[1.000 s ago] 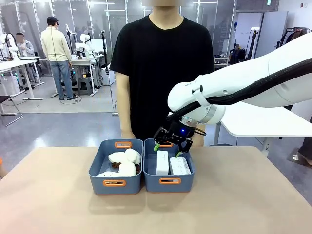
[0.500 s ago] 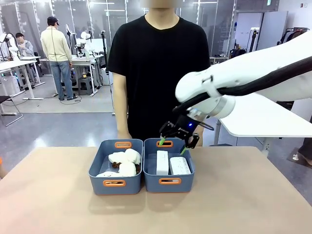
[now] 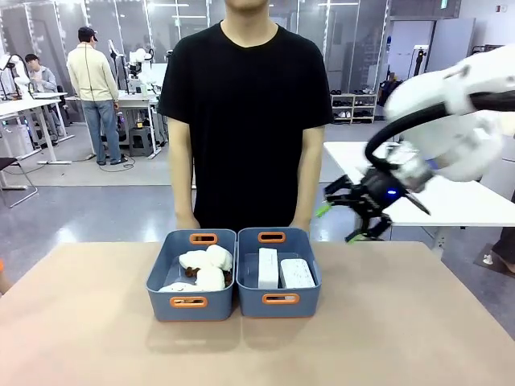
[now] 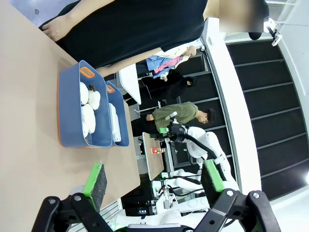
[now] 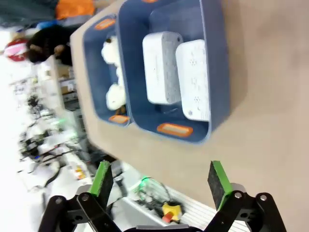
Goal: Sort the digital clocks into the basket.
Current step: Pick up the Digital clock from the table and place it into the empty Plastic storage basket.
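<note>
Clocks: both digital clocks are seen lying side by side, touching, inside the right-hand basket on the table. The second basket, just beside it, is seen to hold white plush toys. The right gripper is raised above the table to the right of the baskets, jaws spread wide, nothing held. The left gripper is seen well apart from the baskets, jaws likewise spread and empty. A person is noted at the far edge.
</note>
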Motion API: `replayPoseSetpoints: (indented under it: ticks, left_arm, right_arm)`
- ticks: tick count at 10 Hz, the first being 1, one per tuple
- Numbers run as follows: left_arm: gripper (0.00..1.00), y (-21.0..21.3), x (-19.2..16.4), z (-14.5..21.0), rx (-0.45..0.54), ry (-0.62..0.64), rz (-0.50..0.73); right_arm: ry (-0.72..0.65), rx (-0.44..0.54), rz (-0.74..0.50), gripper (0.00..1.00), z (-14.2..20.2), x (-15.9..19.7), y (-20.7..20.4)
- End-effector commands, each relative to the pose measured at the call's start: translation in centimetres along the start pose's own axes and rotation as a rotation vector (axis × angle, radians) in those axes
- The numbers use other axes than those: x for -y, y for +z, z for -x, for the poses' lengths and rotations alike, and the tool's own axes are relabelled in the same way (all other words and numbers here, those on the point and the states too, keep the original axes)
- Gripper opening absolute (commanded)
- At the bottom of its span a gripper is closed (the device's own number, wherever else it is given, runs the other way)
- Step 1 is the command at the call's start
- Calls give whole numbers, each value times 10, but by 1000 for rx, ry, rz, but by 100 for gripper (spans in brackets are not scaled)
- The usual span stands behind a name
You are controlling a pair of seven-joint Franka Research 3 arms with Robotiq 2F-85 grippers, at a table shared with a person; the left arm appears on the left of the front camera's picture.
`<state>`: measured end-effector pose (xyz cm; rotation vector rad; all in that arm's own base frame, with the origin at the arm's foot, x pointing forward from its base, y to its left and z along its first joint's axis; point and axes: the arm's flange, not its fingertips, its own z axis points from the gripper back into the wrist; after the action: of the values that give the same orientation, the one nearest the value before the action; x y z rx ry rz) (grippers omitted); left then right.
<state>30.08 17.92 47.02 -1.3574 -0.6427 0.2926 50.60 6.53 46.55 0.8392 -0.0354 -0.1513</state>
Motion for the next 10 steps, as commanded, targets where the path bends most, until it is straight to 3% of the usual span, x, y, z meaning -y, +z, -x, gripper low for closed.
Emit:
replayPoseSetpoints:
  ticks: [1, 4, 6, 8, 10]
  left_arm:
    - [100, 2, 2, 2, -14, -15, 5]
    - [100, 2, 2, 2, -14, -15, 5]
    - [100, 2, 2, 2, -14, -15, 5]
    - [100, 2, 2, 2, -14, -15, 5]
    - [100, 2, 2, 2, -14, -15, 5]
  right_arm:
    - [-17, -38, -218, 100, 14, 60, 56]
    - [-8, 51, -623, 100, 36, 176, 128]
    - [-31, 131, -673, 100, 59, 226, 144]
    - [-59, 189, -736, 100, 62, 232, 143]
    - [-57, 151, -677, 100, 72, 240, 156]
